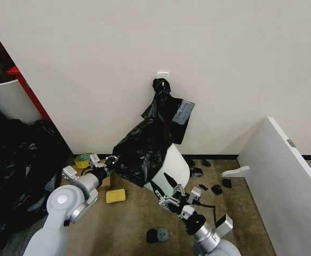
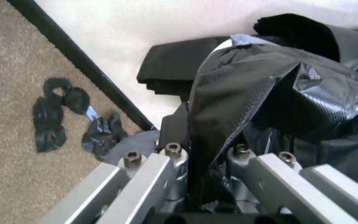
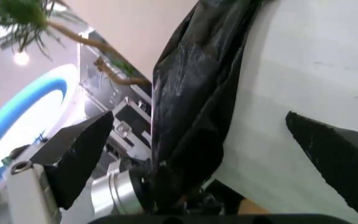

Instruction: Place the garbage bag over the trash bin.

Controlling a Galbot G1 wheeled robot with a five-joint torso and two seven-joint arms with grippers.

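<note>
Garbage bag [image 1: 144, 149] draped over trash bin [image 1: 171, 168] | left gripper [image 1: 111, 160] clamped on bag edge, holding it stretched | right gripper [image 1: 172, 200] spread apart beside bin, likely reaching to grasp bag edge

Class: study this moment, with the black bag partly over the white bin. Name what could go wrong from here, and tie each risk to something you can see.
1. The garbage bag covers just one side of the trash bin; it could slip off.
2. The left pincer pinches thin film between its fingers; a hard pull may tear it.
3. The right pincer sits open at the bin's lower side; a nudge might tip the bin, which looks tilted.
</note>
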